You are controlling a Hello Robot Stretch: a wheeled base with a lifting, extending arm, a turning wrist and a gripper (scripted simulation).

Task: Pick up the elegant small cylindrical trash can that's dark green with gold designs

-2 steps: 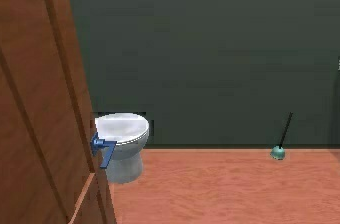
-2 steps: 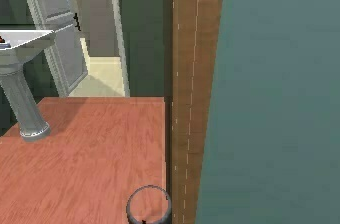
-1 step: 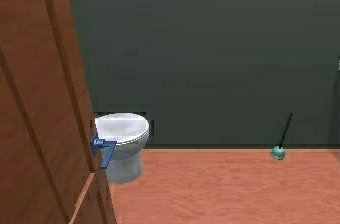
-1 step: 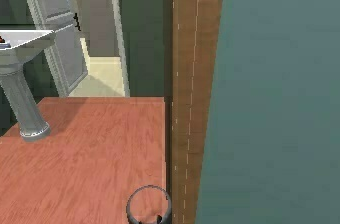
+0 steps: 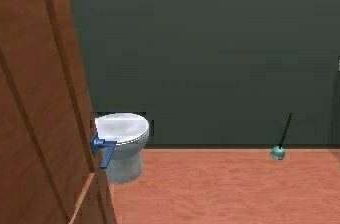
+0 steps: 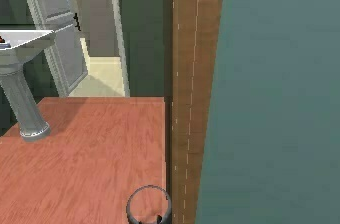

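Observation:
A small round part of my gripper shows over the reddish floor at the arm side view's bottom edge. It shows close beside a brown wooden door (image 6: 188,110) frame. It is a thin grey ring with the floor showing through, and its lower part is cut off by the frame.
A wooden door (image 5: 28,120) takes up the forward view's left. A white toilet (image 5: 123,140) stands beside it against a dark green wall. A brush with a teal base (image 5: 279,150) leans near the wall. A pedestal sink (image 6: 18,60) stands further out, with a doorway (image 6: 103,45) beyond.

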